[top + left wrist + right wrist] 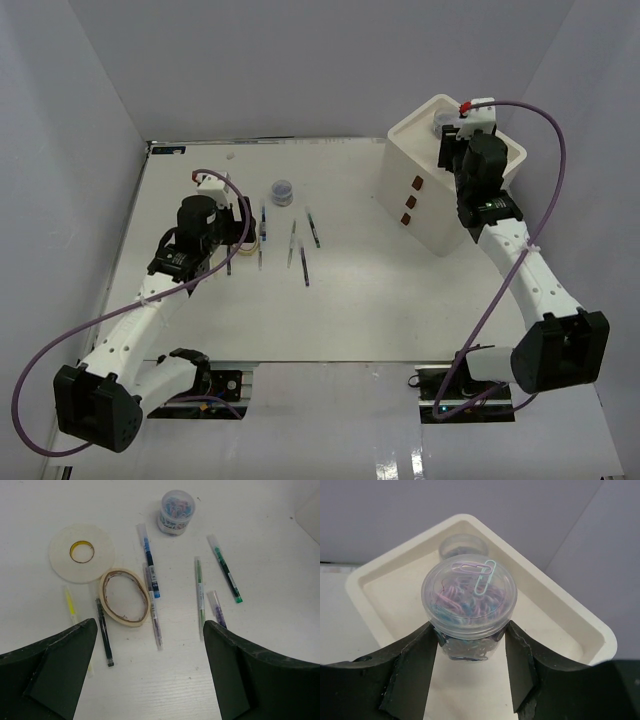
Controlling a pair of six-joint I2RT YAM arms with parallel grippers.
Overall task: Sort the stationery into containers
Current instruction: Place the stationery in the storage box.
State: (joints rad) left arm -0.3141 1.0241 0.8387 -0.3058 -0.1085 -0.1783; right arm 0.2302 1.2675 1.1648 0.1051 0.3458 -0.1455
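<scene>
My right gripper [470, 632] is shut on a clear round jar of coloured paper clips [469, 597] and holds it over the recessed tray top [555, 605] of the white drawer box [425, 205]. A second jar [462, 545] stands at the tray's far corner. My left gripper [150, 630] is open and empty above the table. Ahead of it lie a flat white tape ring [81, 553], a tan tape loop [125, 597], several pens such as a blue one [149, 560] and a green one [200, 595], and a third jar [176, 511].
The box stands at the table's back right, with three dark red handles [409, 201] facing left. A black pen [104, 632] and a yellow pen [71, 605] lie close by my left finger. The table's jar also shows in the top view [283, 190].
</scene>
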